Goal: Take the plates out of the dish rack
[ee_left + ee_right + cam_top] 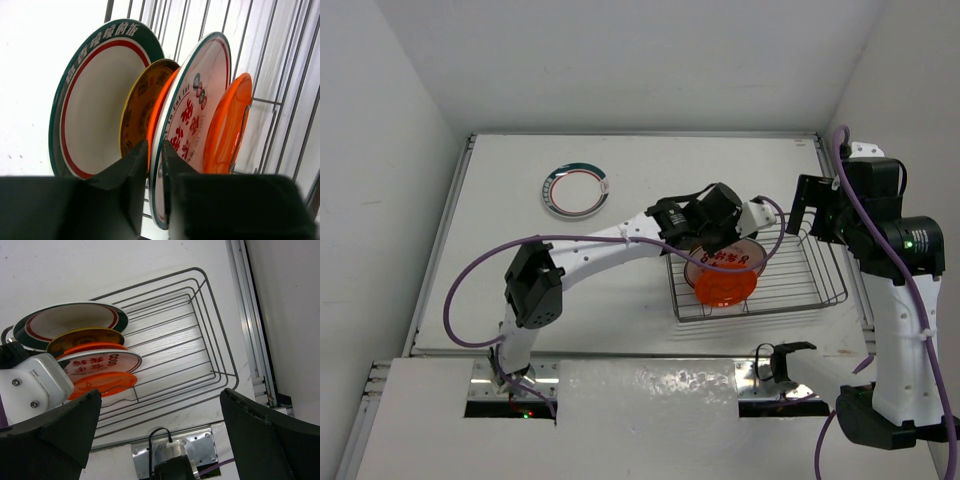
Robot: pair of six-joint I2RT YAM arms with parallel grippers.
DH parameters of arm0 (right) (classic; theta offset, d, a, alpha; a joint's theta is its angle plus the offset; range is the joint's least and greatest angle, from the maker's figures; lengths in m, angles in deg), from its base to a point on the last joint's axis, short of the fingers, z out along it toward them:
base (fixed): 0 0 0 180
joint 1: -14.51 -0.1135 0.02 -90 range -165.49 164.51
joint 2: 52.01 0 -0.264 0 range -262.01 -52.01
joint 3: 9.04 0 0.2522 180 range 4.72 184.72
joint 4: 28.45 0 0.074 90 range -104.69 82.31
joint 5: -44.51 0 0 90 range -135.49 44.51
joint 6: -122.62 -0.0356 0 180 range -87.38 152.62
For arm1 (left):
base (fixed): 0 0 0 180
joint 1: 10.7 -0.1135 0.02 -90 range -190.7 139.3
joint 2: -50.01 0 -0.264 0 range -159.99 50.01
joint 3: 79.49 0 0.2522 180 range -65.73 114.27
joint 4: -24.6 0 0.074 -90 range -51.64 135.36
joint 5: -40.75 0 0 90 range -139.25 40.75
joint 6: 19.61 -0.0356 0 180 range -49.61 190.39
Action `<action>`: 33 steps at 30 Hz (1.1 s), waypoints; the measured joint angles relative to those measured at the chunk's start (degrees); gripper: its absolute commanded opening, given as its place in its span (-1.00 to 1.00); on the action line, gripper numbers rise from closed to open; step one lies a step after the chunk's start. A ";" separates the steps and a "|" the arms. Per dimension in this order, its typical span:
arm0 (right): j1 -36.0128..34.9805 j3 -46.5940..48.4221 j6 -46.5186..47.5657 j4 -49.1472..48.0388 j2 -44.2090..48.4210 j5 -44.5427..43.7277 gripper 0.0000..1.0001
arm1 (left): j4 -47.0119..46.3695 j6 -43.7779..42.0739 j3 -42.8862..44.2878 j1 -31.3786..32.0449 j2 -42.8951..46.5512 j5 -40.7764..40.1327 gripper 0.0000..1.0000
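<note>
We see left claw (155, 146) nearly closed, rim of red-lettered white plate (192, 107) pinched between its fingers (131, 172); right claw (160, 400) wide open, empty, dish rack (190, 330) below it.

Five plates on edge in the silver wire dish rack (800, 280): teal-rimmed white plate (95, 105), yellow plate (140, 110), orange plate (157, 115), red-patterned white plate (192, 110), outer orange plate (227, 130); a sixth plate (576, 190) lies flat, well apart

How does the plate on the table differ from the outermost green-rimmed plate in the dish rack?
The table plate lies flat and alone; the rack plate stands on edge beside a yellow plate. The table plate sits outside the dish rack, the rack plate inside. Both are round, white and green-rimmed.
</note>
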 measured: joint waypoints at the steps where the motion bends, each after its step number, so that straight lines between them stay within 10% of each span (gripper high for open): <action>1: 0.00 0.00 0.00 -0.02 0.00 0.00 0.98 | -0.07 -0.15 0.00 0.02 0.00 -0.48 -0.82; 15: 0.00 0.07 -1.05 -0.11 0.35 -1.46 0.98 | -0.96 -3.91 0.00 0.42 2.67 -6.34 -1.00; 27: 0.00 -0.09 -3.04 -1.57 0.98 -1.95 0.98 | -15.26 -12.28 -6.99 -0.24 25.03 -22.43 -1.00; 33: 0.00 -1.97 -4.13 -2.91 0.96 -0.94 0.98 | -19.37 3.61 -3.78 -18.16 27.15 -26.03 -1.00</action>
